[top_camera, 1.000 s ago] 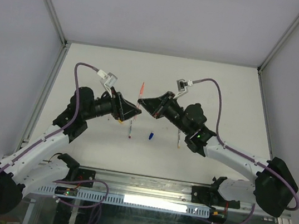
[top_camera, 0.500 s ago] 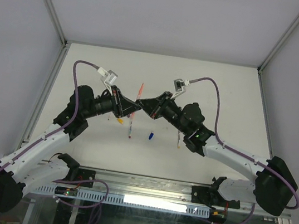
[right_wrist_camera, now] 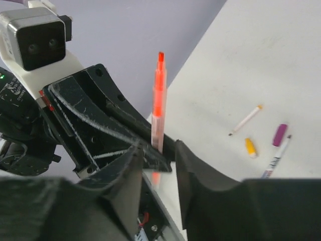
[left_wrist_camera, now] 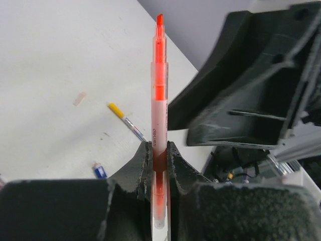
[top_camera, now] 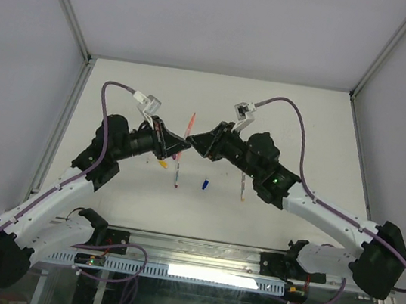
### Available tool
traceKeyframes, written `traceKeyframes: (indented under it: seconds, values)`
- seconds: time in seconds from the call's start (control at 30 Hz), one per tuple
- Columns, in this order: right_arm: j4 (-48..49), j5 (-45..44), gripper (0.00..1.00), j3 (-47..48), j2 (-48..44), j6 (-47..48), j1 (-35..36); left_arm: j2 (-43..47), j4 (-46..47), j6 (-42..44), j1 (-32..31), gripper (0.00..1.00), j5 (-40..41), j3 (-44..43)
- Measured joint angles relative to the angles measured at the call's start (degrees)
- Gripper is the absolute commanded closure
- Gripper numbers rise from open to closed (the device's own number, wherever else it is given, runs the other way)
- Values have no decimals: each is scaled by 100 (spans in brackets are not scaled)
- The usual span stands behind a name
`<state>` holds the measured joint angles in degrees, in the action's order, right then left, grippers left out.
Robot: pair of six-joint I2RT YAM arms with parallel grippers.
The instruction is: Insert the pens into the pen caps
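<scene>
My left gripper (top_camera: pixel 182 147) (left_wrist_camera: pixel 159 148) is shut on a red-orange pen (left_wrist_camera: pixel 159 95), gripping its lower barrel, with the coloured tip pointing away from the wrist. The pen also shows in the top view (top_camera: pixel 190 123) and the right wrist view (right_wrist_camera: pixel 158 100). My right gripper (top_camera: pixel 198 142) (right_wrist_camera: pixel 156 161) is open, close against the left gripper, its fingers either side of the pen's lower end. I see no cap in it. On the table lie a yellow-tipped pen (left_wrist_camera: pixel 125 119), a blue cap (top_camera: pixel 203 184) (left_wrist_camera: pixel 99 170), a yellow cap (right_wrist_camera: pixel 250 147) and a purple cap (right_wrist_camera: pixel 279 134).
Two more pens lie on the white table, one (top_camera: pixel 177 173) below the left gripper, one (top_camera: pixel 243 189) under the right arm. A pale pinkish cap (left_wrist_camera: pixel 79 98) lies further off. Metal frame rails (top_camera: pixel 61 131) run along the table's sides.
The right gripper has opened a little beside the left gripper and its pen. The left gripper has shifted slightly towards it and closed on the pen.
</scene>
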<state>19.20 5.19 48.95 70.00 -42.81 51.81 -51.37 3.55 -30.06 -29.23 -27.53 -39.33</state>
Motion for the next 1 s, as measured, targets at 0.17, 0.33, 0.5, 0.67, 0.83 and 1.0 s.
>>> traceKeyframes:
  seconds: [0.17,0.33,0.5,0.67,0.83,1.0]
  values:
    - [-1167,-553,60,321,-446,605,-151,2,-341,260,83,100,483,-39]
    - [-2315,-1115,59,780,-590,922,-435,57,-713,457,83,100,769,-39]
    - [-3429,-1298,59,1165,-245,1255,-767,229,-1003,669,83,100,909,-39]
    - [-3880,-1261,58,1443,570,2173,-1161,459,-1215,817,83,100,940,-39]
    - [-4100,-621,54,1639,1266,3195,-1729,603,-1311,940,83,100,898,-39]
    - [-4315,785,52,2444,1956,4166,-2474,640,-1462,994,83,100,769,-39]
